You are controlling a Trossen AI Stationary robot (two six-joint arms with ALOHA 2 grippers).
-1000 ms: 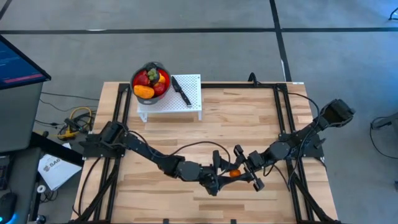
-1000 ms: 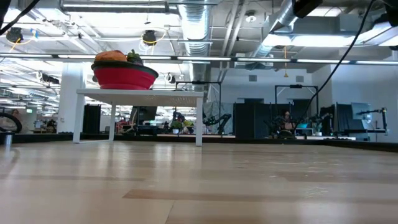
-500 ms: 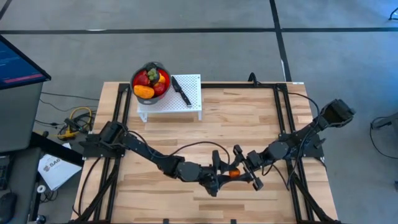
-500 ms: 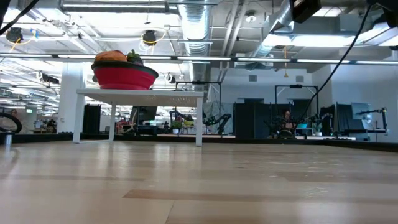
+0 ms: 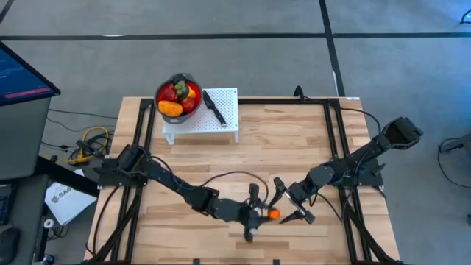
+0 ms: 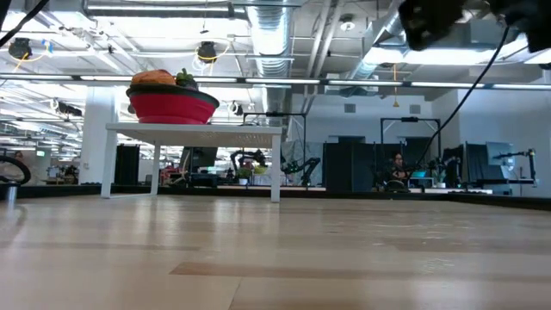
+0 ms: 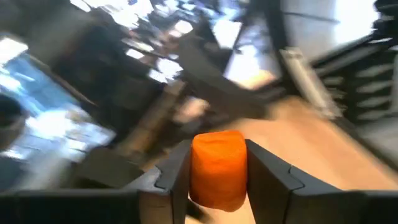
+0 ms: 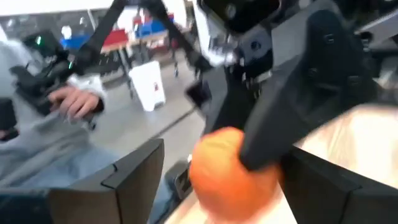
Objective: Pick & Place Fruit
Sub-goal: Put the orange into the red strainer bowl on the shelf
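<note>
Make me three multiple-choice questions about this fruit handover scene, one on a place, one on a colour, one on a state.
1. Where does the red bowl stand?
A. on the white stand
B. on the floor
C. on the bare tabletop

2. What colour is the fruit between the arms?
A. purple
B. orange
C. black

3. How does the left gripper stand?
A. wide open, empty
B. out of sight
C. shut on the fruit

Key: A, the bowl rests on the white stand; B, the left wrist view shows orange; C, its jaws press both sides, while the right gripper is open.

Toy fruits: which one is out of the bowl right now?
The small orange toy fruit, clamped in the left tool near the table's front; the other fruits sit piled in the red bowl.
</note>
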